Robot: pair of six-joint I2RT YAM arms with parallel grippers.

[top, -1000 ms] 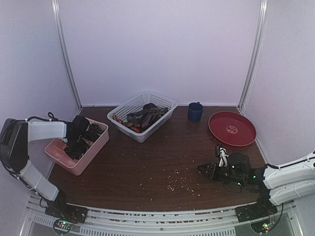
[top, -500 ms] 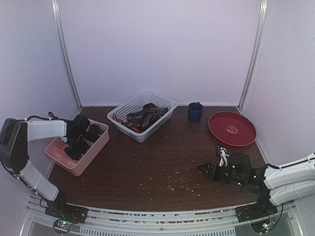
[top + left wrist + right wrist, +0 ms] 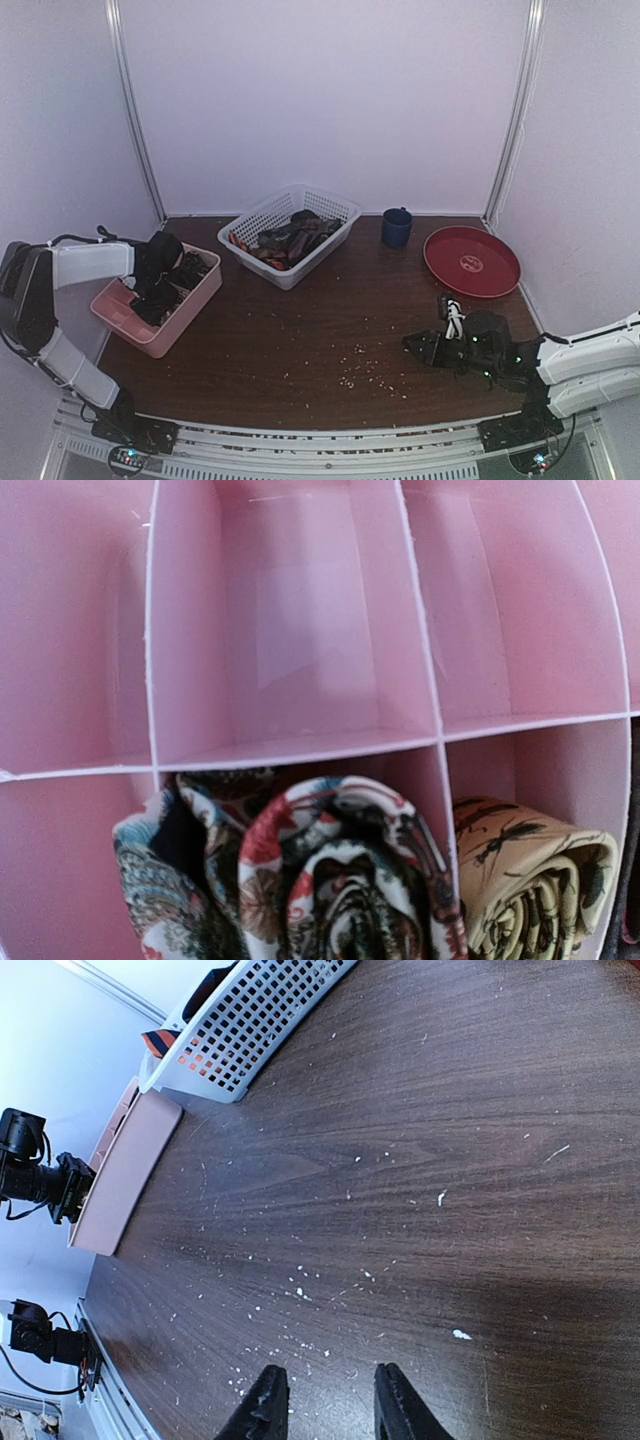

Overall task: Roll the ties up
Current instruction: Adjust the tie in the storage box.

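Note:
My left gripper (image 3: 152,290) reaches down into the pink compartment tray (image 3: 165,335). In the left wrist view a rolled tie with a red, white and black paisley pattern (image 3: 340,880) fills the spot where my jaws are and hides the fingers. It sits in a near compartment. A rolled tan tie (image 3: 530,875) lies in the compartment to its right. The far compartments (image 3: 300,650) hold nothing. More loose ties (image 3: 290,238), dark and red, lie in the white basket (image 3: 262,208). My right gripper (image 3: 330,1410) is open and empty, low over the table at the front right (image 3: 412,345).
A blue mug (image 3: 396,227) and a red plate (image 3: 440,275) stand at the back right. White crumbs (image 3: 365,365) are scattered on the dark wooden table. The right wrist view shows the basket (image 3: 260,1015) and the tray (image 3: 125,1175) far to the left.
My left wrist has shifted very slightly over the pink tray. The right arm has not moved.

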